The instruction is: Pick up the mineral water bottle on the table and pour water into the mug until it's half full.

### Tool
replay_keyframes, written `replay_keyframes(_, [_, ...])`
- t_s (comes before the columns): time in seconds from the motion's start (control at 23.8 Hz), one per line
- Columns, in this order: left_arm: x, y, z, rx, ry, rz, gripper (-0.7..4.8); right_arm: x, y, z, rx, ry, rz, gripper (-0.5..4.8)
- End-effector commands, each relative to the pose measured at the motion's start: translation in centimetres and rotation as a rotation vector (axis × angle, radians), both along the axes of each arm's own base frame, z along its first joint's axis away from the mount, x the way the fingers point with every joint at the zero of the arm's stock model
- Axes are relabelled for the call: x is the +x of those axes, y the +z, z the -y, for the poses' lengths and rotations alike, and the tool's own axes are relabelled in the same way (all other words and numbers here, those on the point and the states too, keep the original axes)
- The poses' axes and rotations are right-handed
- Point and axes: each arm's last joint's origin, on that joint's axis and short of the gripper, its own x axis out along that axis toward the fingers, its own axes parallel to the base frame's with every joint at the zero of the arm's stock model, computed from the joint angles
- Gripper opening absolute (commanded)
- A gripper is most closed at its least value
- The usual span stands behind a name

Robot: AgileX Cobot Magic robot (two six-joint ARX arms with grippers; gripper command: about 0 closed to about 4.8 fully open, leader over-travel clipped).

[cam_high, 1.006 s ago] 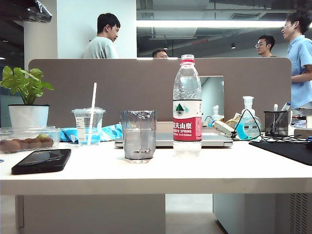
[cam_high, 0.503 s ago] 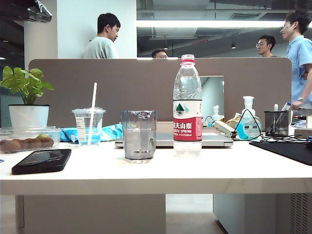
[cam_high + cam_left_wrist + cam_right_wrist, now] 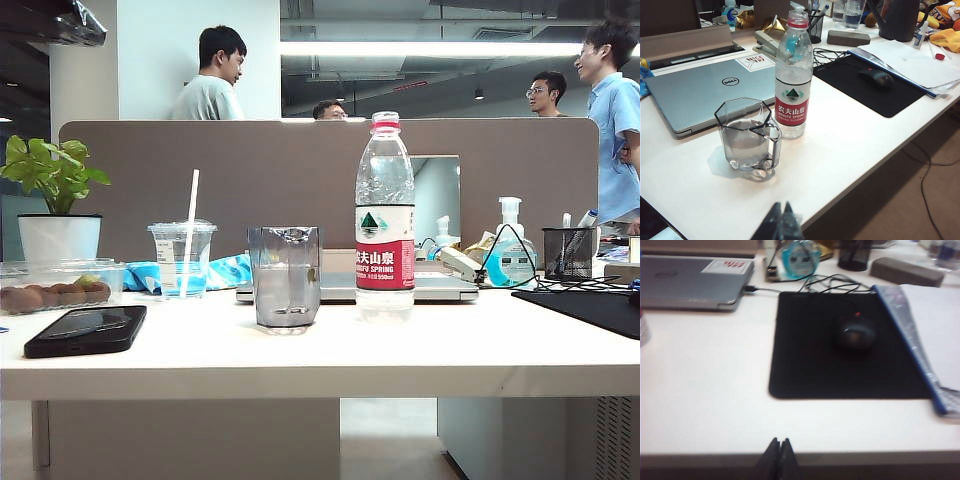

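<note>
While only the left gripper is seen in the exterior view, the mineral water bottle (image 3: 384,215) is noted standing upright and capped on the table (image 3: 300,350), just beside the mug (image 3: 285,276), the 2 close but apart. Water is seen in the mug to roughly the middle of its height, so the pour is judged done and the bottle set back down clear of the rim. A closed laptop (image 3: 700,92) lies just behind both. From the left wrist view the left gripper (image 3: 781,220) is recorded hanging near the table's front edge, jaws pressed together on nothing, with mug and bottle ahead of it and untouched. From the right wrist view, which is blurred, the right gripper (image 3: 779,456) is seen at the front edge too, jaws closed and empty, facing a black mouse mat (image 3: 840,347) and mouse (image 3: 856,333), well apart from the bottle. Only the left placement is read as a parked, retracted posture.
</note>
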Motion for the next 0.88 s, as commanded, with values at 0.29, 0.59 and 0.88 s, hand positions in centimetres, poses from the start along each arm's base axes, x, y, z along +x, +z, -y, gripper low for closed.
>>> replay_keyframes(0.29, [-0.02, 0.31, -0.02, -0.004, -0.002, 0.021, -0.04, -0.05, -0.03, 0.95, 0.013, -0.099, 0.016, -0.05])
replay_keyframes(0.59, [-0.02, 0.31, -0.02, -0.005, -0.002, 0.021, -0.04, 0.02, 0.13, 0.76, 0.024, -0.033, 0.036, -0.05])
replay_keyframes(0.88, [-0.01, 0.30, -0.02, -0.004, -0.002, 0.021, -0.04, 0.03, 0.05, 0.54, 0.037, 0.041, 0.030, -0.05])
